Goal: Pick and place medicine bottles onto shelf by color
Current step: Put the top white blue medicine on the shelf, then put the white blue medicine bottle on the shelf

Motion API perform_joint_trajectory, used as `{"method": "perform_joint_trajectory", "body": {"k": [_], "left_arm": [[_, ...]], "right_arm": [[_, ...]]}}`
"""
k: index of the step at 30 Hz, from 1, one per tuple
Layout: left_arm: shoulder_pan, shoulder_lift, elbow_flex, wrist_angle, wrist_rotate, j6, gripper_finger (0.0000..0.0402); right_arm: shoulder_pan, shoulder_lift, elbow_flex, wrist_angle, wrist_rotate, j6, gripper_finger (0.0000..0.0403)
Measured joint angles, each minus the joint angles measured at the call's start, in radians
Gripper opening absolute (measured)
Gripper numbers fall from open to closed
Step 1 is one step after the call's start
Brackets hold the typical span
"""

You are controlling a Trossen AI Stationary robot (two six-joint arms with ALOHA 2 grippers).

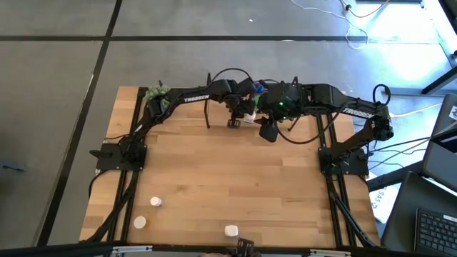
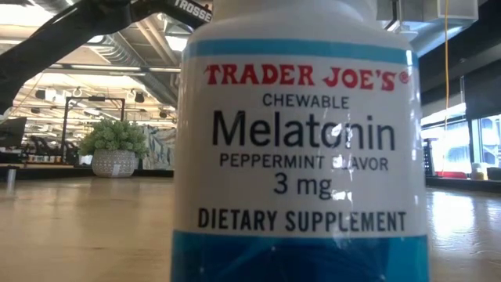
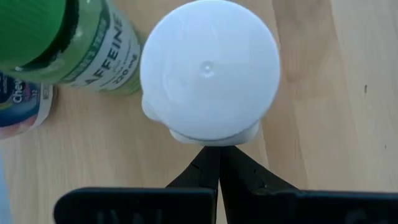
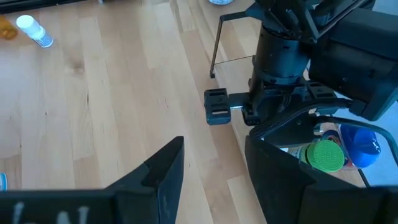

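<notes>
The left gripper (image 3: 217,163), fingers pressed together and empty, sits just beside a white-capped bottle (image 3: 208,68) on the shelf (image 1: 300,125) at the worktop's far edge, apparently touching. The right gripper (image 4: 211,171) hovers nearby, open, empty.

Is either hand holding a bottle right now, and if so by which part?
Neither. The left hand is shut with nothing between its fingers, just left of a white-capped bottle. The right hand is open and empty.

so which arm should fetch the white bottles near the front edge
Probably the right: its end effector is open and empty. The left end effector is shut, beside a white-capped bottle. Both sit far from the front bottles.
</notes>
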Motion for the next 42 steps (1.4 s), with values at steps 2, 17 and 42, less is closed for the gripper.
{"method": "perform_joint_trajectory", "body": {"k": [2,17,42], "left_arm": [[-0.004,0.0,0.0,0.005,0.0,0.0,0.0],[-0.023,0.0,0.0,0.045,0.0,0.002,0.0],[-0.031,0.0,0.001,0.043,-0.09,0.033,0.0]], "right_arm": [[0.0,0.0,0.0,0.0,0.001,0.0,0.0173],[0.0,0.0,0.0,0.014,0.002,0.0,0.0173],[0.0,0.0,0.0,0.023,-0.002,0.0,0.0173]]}}
